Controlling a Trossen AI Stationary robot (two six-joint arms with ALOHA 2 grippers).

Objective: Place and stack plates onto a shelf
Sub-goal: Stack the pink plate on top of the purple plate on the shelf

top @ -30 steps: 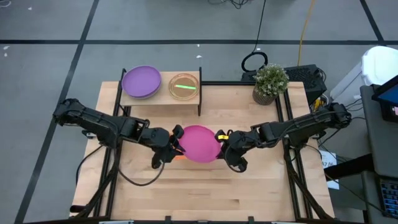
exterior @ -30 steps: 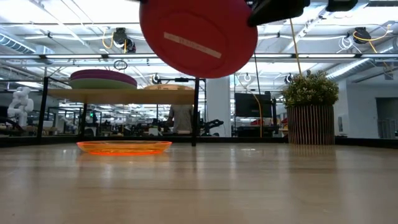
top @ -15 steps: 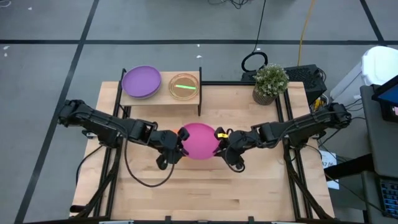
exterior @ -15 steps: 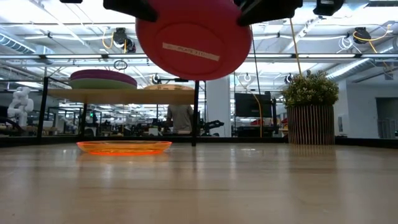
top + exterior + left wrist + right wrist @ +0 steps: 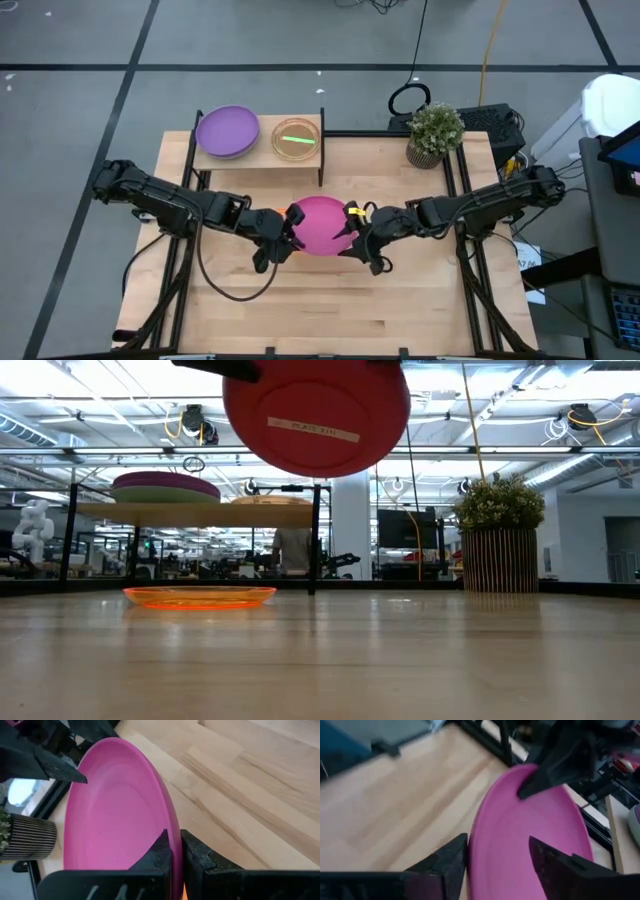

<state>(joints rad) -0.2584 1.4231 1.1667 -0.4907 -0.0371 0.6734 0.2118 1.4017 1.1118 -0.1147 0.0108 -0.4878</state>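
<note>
A magenta plate (image 5: 320,225) hangs above the table's middle, between my two grippers. My left gripper (image 5: 290,222) is shut on its left rim. My right gripper (image 5: 497,865) is open, with a finger on either side of the right rim; whether one touches it I cannot tell. In the low view the plate's underside (image 5: 316,415) faces the near edge. On the shelf (image 5: 260,152) at the far left lie a purple plate (image 5: 227,131) and a translucent plate (image 5: 296,138). An orange plate (image 5: 200,597) rests flat on the table. My left gripper pinches the magenta plate's left rim (image 5: 175,837) between its two fingers, one finger (image 5: 159,854) on the upper face and one under the plate. The fingers come slanting down from the table's left. The plate is lifted clear of the table and tilted.
A potted plant (image 5: 435,135) stands at the far right of the table. The shelf's black legs (image 5: 314,540) rise at the far side. The near half of the wooden table (image 5: 320,310) is bare wood.
My left gripper has shut on the plate's left rim. My right gripper has opened off the right rim and stays beside it. The plate has stayed in the air, shifting only slightly.
</note>
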